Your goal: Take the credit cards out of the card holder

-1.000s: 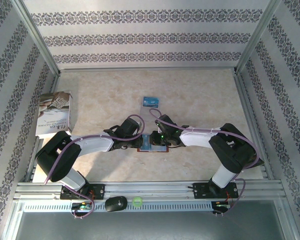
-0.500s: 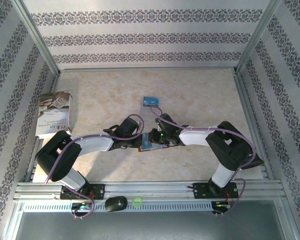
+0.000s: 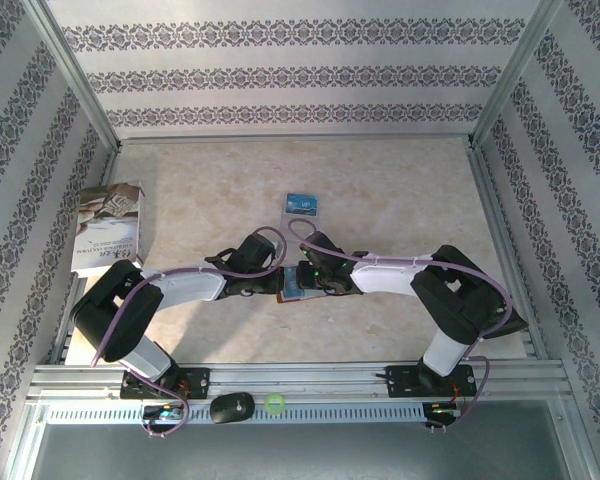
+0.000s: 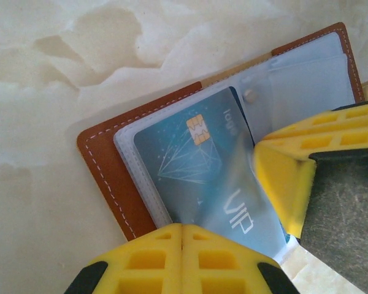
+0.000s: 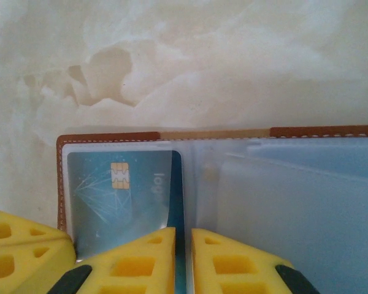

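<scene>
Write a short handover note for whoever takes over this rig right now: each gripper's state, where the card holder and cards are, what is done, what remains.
Left gripper: shut, tips at the near edge of the open card holder, seemingly pinning it.
Right gripper: almost closed, a thin gap over the right edge of the blue card; grip unclear.
Blue card: in the holder's clear sleeve.
Done: a second blue card lies on the table, farther back.
Left: draw the sleeved card out.
</scene>
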